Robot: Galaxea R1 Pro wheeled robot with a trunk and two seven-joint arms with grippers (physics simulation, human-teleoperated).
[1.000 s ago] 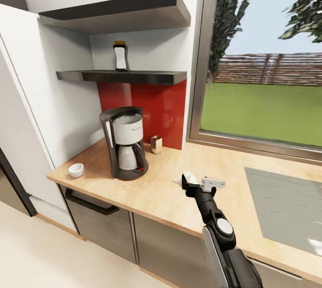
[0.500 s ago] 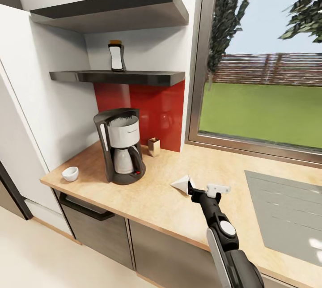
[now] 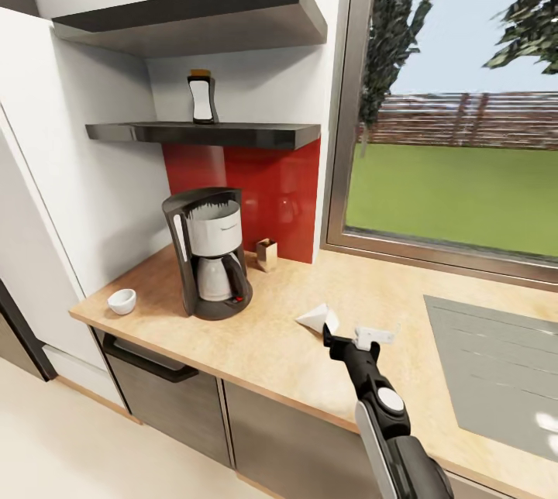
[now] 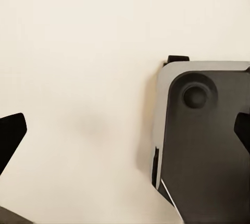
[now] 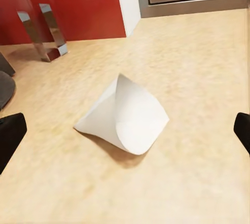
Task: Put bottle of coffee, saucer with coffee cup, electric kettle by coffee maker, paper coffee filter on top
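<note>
Coffee maker (image 3: 209, 251) upright on the counter (image 3: 271, 344), near the left end, against the red backsplash (image 3: 271, 197). Nothing on its top yet. Bottle of coffee (image 3: 201, 98) on the lower kitchen shelf (image 3: 209, 132), not yet brought down. Small white cup-like piece (image 3: 122, 301) at the far left of the counter, apart from the machine; cup or saucer, too small to tell. Paper coffee filter (image 5: 125, 115), a white cone on its side, lying on the counter well right of the machine.

Judged early: only the machine in place; bottle, filter, saucer, cup and kettle all left to do.

Right gripper (image 3: 343, 338) just beside the filter in the head view; in the right wrist view, jaws spread wide, black tips at both picture edges, filter between and ahead of them, not touched, nothing held. Left jaws likewise wide apart in the left wrist view, over pale floor (image 4: 78, 78) and a grey part of the robot (image 4: 203, 135), holding nothing.
</note>
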